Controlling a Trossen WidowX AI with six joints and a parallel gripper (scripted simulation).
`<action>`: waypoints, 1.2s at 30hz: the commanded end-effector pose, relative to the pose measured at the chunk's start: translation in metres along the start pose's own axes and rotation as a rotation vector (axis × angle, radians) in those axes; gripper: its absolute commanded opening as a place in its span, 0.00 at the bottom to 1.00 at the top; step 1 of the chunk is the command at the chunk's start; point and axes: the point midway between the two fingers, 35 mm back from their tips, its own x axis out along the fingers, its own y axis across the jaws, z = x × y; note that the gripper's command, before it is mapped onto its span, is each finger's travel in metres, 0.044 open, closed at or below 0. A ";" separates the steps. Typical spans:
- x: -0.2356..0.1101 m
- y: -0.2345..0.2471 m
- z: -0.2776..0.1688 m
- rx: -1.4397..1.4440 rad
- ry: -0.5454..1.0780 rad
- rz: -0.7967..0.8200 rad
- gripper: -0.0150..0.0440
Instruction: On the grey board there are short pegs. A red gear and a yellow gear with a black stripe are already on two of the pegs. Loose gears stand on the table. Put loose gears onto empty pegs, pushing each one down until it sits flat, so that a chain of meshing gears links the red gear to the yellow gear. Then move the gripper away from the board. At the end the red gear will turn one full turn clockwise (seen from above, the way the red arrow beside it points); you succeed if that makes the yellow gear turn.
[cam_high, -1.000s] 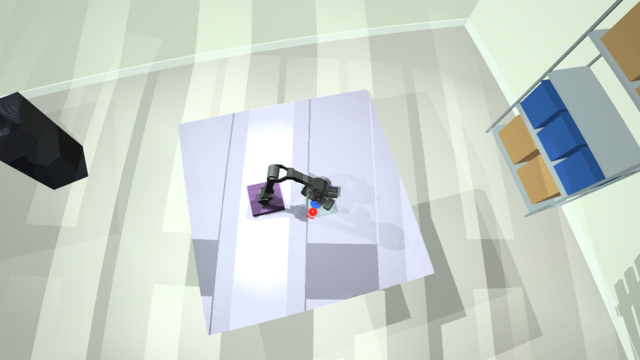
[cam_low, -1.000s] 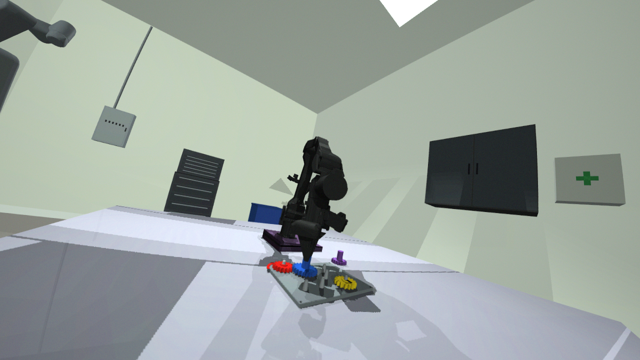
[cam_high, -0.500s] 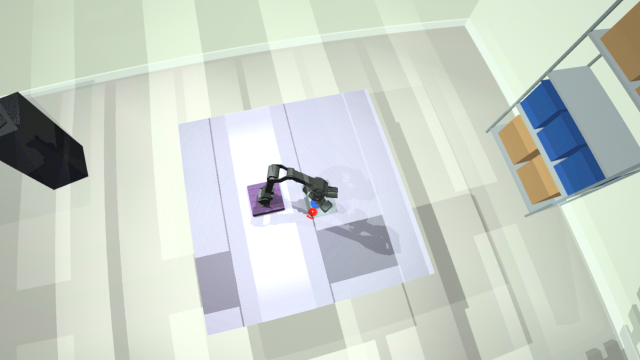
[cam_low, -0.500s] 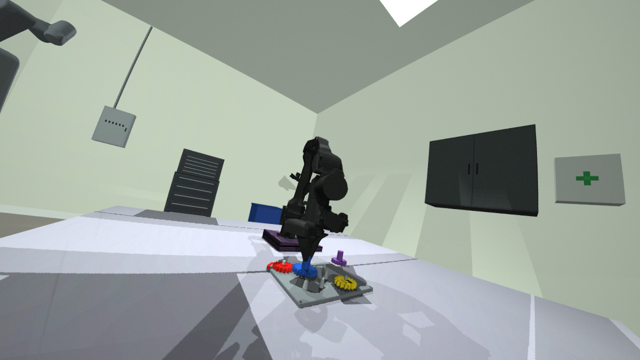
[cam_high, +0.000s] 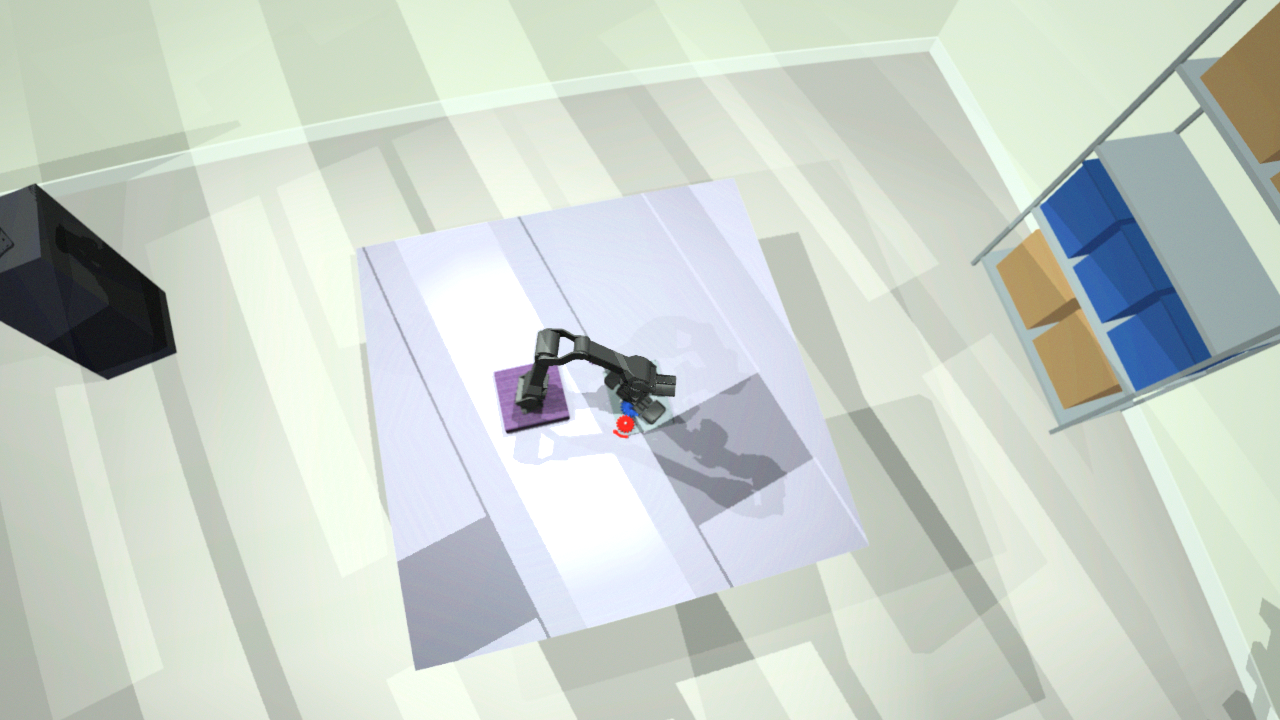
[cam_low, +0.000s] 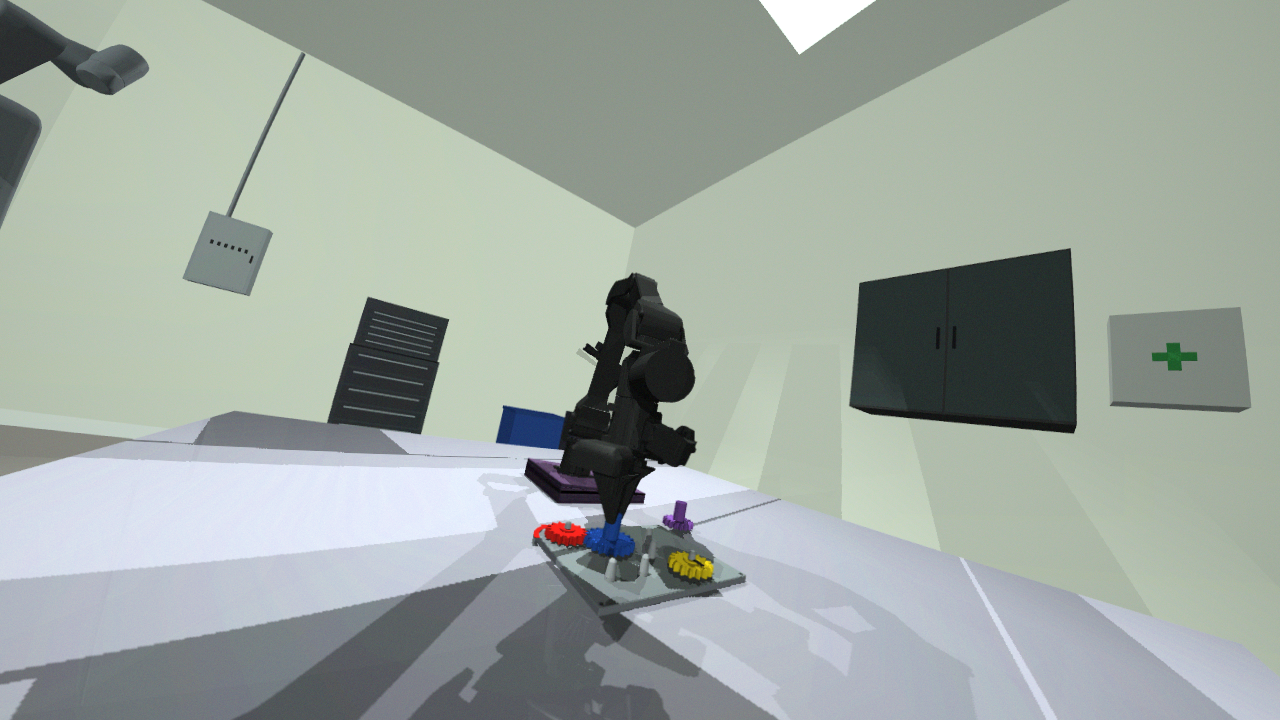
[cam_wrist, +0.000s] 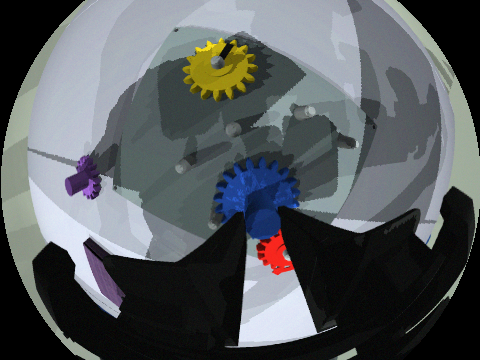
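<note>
My gripper (cam_low: 613, 520) (cam_wrist: 260, 215) has its fingertips barely parted, one on each side of the blue gear's upright handle; any gap is very small. The blue gear (cam_high: 628, 409) (cam_low: 610, 542) (cam_wrist: 235, 192) looks level, low on the grey board (cam_low: 662, 587) (cam_wrist: 137, 150), beside the red gear (cam_high: 622, 423) (cam_low: 565, 535) (cam_wrist: 270, 252). Their teeth seem to meet; its peg is hidden. The yellow gear (cam_low: 684, 565) (cam_wrist: 215, 82) with the black stripe sits apart from the blue one. A purple gear (cam_low: 678, 522) (cam_wrist: 91, 175) stands on the table, off the board.
Several bare pegs stand on the board, among them a middle peg (cam_wrist: 233, 129), another peg (cam_wrist: 183, 166) and one peg (cam_wrist: 304, 112) nearer the far corner. The purple base plate (cam_high: 510, 416) (cam_low: 554, 488) is under the arm's foot.
</note>
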 end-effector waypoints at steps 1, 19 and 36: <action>-0.004 0.000 -0.001 -0.059 0.002 -0.003 0.49; -0.040 0.057 0.031 0.024 0.001 0.001 0.76; -0.039 0.194 0.045 0.213 -0.002 0.014 1.00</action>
